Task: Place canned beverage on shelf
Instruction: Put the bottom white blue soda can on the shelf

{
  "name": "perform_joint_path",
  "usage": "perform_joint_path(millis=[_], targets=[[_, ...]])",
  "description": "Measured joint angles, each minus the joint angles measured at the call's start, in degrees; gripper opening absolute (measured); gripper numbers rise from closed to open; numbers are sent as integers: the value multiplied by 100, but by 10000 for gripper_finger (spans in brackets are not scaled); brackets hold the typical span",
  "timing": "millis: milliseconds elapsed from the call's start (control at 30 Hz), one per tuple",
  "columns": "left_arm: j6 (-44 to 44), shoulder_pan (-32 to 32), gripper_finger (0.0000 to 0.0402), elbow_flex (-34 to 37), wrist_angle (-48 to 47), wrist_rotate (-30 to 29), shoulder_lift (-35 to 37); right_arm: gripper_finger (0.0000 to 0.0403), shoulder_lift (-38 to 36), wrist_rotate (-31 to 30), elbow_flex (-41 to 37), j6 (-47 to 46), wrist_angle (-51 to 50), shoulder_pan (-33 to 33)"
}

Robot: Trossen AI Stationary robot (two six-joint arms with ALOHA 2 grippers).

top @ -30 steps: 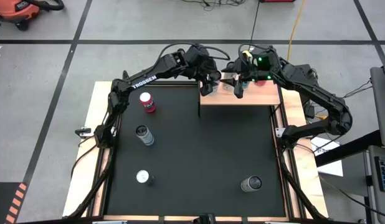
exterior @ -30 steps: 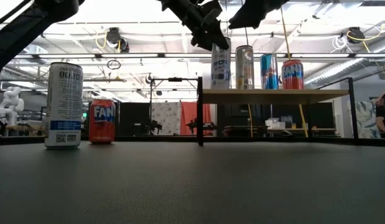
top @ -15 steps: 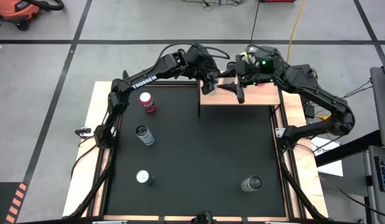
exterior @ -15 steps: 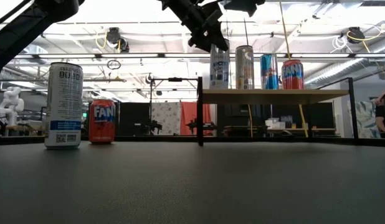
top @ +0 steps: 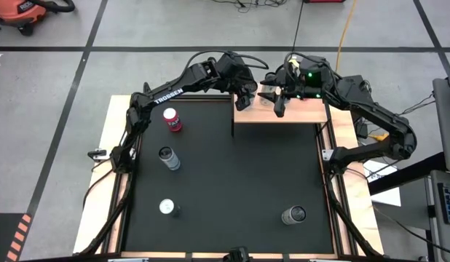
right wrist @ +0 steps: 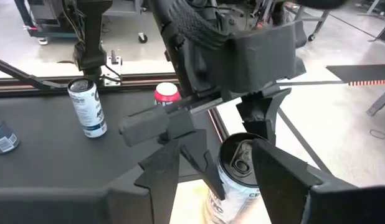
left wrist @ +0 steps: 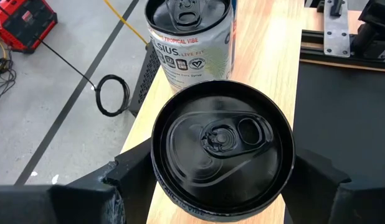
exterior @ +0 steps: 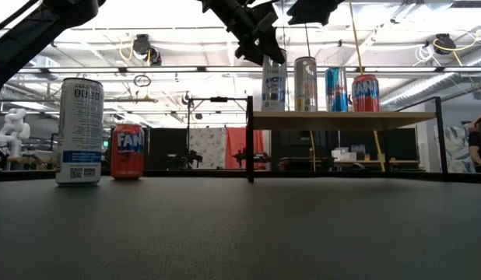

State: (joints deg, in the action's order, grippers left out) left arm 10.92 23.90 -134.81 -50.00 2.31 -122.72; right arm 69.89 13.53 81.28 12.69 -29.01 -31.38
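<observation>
"FAN" is read on the red can (exterior: pixel 129 152) on the bench (exterior: pixel 240 233). A black-topped can (left wrist: pixel 222 146) on the shelf (exterior: pixel 345 119) is flanked by the left gripper (left wrist: pixel 220 180), fingers parted. The right gripper (right wrist: pixel 214 158) is likewise parted; whether either is gripping cannot be told.

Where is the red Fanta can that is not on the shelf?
High view: the Fanta can stands on the mat's far left, beside the left arm, left of the shelf.

The low raised shelf (exterior: pixel 343 119) of pale natural wood carries a white can with blue print (exterior: pixel 275 84), a silver can (exterior: pixel 306 83), a blue can (exterior: pixel 336 89) and a red can with white lettering (exterior: pixel 366 93). Left, a red soda can (exterior: pixel 128 152) stands beside a tall white can with dark lettering (exterior: pixel 78 131) on the black mat (top: pixel 225 182).
</observation>
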Motion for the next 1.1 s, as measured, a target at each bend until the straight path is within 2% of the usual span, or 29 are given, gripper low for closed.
perform_joint_path(millis=[1100], targets=[[-162, 105, 279, -1, 173, 4, 4, 183, 4, 1, 0, 0, 3, 0]])
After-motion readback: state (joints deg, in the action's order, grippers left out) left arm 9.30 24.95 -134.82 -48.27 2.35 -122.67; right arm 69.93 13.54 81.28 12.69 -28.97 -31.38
